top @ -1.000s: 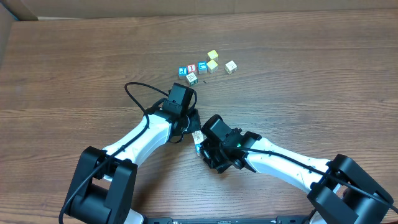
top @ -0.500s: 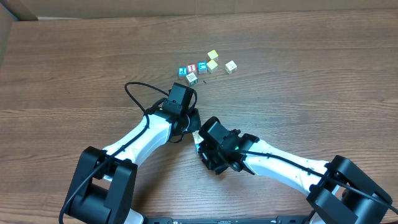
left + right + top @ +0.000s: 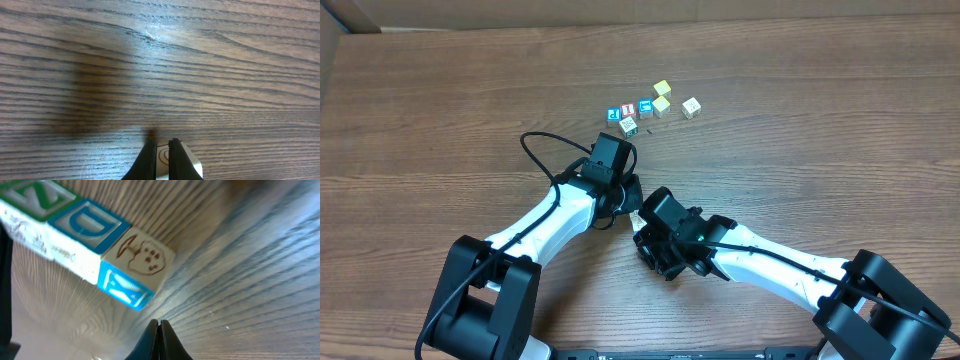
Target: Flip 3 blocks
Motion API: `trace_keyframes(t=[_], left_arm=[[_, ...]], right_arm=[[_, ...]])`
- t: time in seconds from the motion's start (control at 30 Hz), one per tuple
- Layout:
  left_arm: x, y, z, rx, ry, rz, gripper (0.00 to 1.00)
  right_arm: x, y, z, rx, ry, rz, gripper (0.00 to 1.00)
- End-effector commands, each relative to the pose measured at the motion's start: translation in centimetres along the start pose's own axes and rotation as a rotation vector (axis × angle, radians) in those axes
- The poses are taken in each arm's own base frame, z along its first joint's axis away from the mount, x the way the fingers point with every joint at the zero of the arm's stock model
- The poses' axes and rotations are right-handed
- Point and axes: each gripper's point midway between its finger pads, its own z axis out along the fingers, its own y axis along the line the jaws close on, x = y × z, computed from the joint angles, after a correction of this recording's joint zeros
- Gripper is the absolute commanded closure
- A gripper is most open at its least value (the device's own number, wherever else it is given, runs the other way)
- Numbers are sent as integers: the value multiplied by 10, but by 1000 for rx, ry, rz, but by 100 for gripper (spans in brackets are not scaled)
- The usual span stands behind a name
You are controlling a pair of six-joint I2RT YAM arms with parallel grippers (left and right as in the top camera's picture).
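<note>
Pressing together with nothing between them, the jaws of the right gripper point(image 3: 159, 326) sit just beside the near end of the blocks point(image 3: 85, 235), three cubes side by side in a row. In the right wrist view that row runs away from the tips, up and to the left. A cream-topped cube point(image 3: 142, 255) with a brown drawing and a blue side is nearest, then a blue D, then a green one. The left gripper point(image 3: 161, 146) is closed too and empty, with a cream cube point(image 3: 187, 161) just beside its tips; whether they touch I cannot tell. From overhead both claws meet mid-table over the row and hide most of it, so each arm crowds the other. I judge the right one better placed for the end cube. Other cubes point(image 3: 655, 105) lie in a loose cluster well apart, farther out on the table point(image 3: 820, 150), out of the way.
</note>
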Motion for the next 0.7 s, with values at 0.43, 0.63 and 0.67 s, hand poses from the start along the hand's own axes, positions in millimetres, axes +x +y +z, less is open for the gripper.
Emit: trace_keyframes(t=[0.43,0.63,0.67], left_arm=[[-10,-6,-9,-21,5,35,96],[-30,-13,-26,-33,-21,52,94],[-33,-13,-28,-35,-27,50,94]], right_arm=[[-34,53,-91,-74,-70,-529,96],[-48,45,-98,-14,-93,-667,96],[-52,42,-98,3,-109,-675,96]])
